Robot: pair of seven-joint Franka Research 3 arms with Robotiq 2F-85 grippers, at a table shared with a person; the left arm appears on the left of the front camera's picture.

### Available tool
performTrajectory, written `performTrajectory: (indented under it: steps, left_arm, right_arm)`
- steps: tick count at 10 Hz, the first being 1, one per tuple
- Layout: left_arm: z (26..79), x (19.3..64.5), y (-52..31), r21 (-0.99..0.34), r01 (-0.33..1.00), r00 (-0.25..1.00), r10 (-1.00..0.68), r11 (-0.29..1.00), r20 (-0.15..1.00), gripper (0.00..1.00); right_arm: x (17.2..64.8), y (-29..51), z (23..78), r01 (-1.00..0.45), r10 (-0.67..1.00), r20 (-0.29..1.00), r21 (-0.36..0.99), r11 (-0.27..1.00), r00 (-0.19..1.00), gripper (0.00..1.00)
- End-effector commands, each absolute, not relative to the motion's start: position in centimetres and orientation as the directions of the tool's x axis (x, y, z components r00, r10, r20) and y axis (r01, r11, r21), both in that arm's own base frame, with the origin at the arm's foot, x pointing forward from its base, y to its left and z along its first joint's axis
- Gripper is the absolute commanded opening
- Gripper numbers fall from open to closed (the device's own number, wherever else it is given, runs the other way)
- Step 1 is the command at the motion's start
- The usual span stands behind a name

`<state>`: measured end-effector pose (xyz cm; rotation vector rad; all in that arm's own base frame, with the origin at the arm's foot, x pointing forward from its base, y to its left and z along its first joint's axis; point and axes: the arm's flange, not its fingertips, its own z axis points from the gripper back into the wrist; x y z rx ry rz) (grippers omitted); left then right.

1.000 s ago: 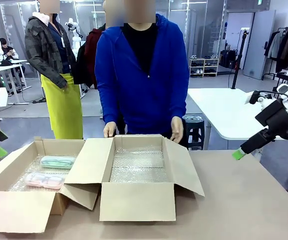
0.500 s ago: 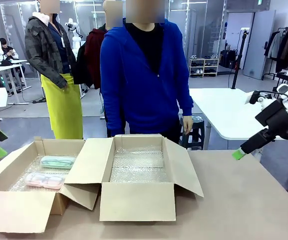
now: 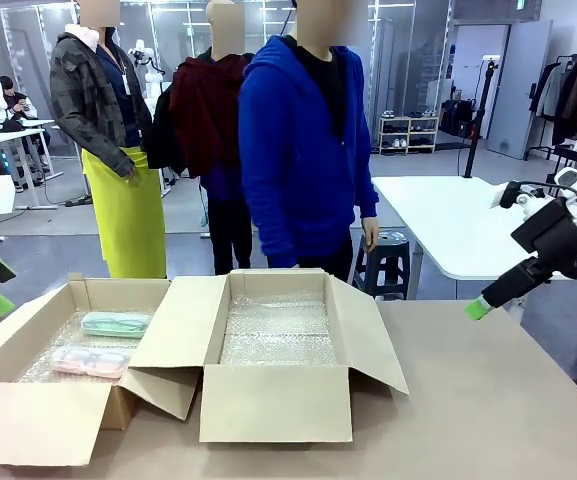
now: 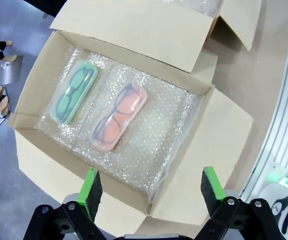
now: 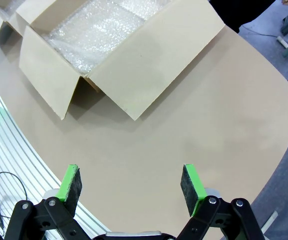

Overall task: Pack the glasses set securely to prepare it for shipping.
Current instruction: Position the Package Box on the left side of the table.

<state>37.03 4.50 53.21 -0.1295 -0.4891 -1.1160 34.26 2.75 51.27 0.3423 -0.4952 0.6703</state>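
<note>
Two open brown cardboard boxes are sitting side by side on the tan desk [image 3: 488,400], their flaps folded outward. In the left-hand cardboard box [image 3: 28,345], the pale mint-green oblong glasses case [image 3: 115,323] is lying on a clear bubble-wrap lining [image 4: 153,130], and the pale pink semi-clear glasses case [image 3: 90,360] is lying just beside it, nearer the robot, the two not touching. In the left wrist view, dark spectacle frames are showing through the mint-green [image 4: 74,93] and pink [image 4: 120,116] lids. The centre cardboard box [image 3: 278,400] is holding another bubble-wrap sheet [image 3: 278,330]; its front wall is hiding the near part of the sheet.

The left gripper [image 4: 151,186] is hovering above the left box with its jaws spread wide and pinching nothing; in the front view only a dark, cut-off part of that arm is showing at the picture's left edge. The right gripper [image 5: 131,181] is hanging over bare desk, jaws likewise spread and empty. A person in a blue hooded top [image 3: 303,150] is standing at the far side, one hand [image 3: 370,235] hanging down.
</note>
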Motion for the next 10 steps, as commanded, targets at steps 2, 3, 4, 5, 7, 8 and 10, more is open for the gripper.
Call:
performTrajectory:
  steps: [2, 3, 4, 5, 7, 8, 10]
  left_arm:
    - [53.5, 36.89, 4.48, 0.157, 0.873, 0.36, -0.828, 0.461, 0.429, 1.0]
    - [53.5, 36.89, 4.48, 0.157, 0.873, 0.36, -0.828, 0.461, 0.429, 1.0]
    - [53.5, 36.89, 4.48, 0.157, 0.873, 0.36, -0.828, 0.461, 0.429, 1.0]
    - [53.5, 36.89, 4.48, 0.157, 0.873, 0.36, -0.828, 0.461, 0.429, 1.0]
    - [53.5, 36.89, 4.48, 0.157, 0.873, 0.36, -0.828, 0.461, 0.429, 1.0]
    - [53.5, 36.89, 4.48, 0.157, 0.873, 0.36, -0.828, 0.461, 0.429, 1.0]
    - [53.5, 36.89, 4.48, 0.157, 0.873, 0.36, -0.828, 0.461, 0.429, 1.0]
  right_arm:
    - [34.15, 2.82, 51.34, -0.652, 0.5, 0.534, 0.133, 0.746, 0.681, 1.0]
    - [34.15, 2.82, 51.34, -0.652, 0.5, 0.534, 0.133, 0.746, 0.681, 1.0]
    - [34.15, 2.82, 51.34, -0.652, 0.5, 0.534, 0.133, 0.746, 0.681, 1.0]
    - [34.15, 2.82, 51.34, -0.652, 0.5, 0.534, 0.133, 0.746, 0.681, 1.0]
    - [34.15, 2.82, 51.34, -0.652, 0.5, 0.534, 0.133, 0.746, 0.681, 1.0]
    - [34.15, 2.82, 51.34, -0.652, 0.5, 0.534, 0.133, 0.746, 0.681, 1.0]
    - [34.15, 2.82, 51.34, -0.652, 0.5, 0.534, 0.133, 0.746, 0.681, 1.0]
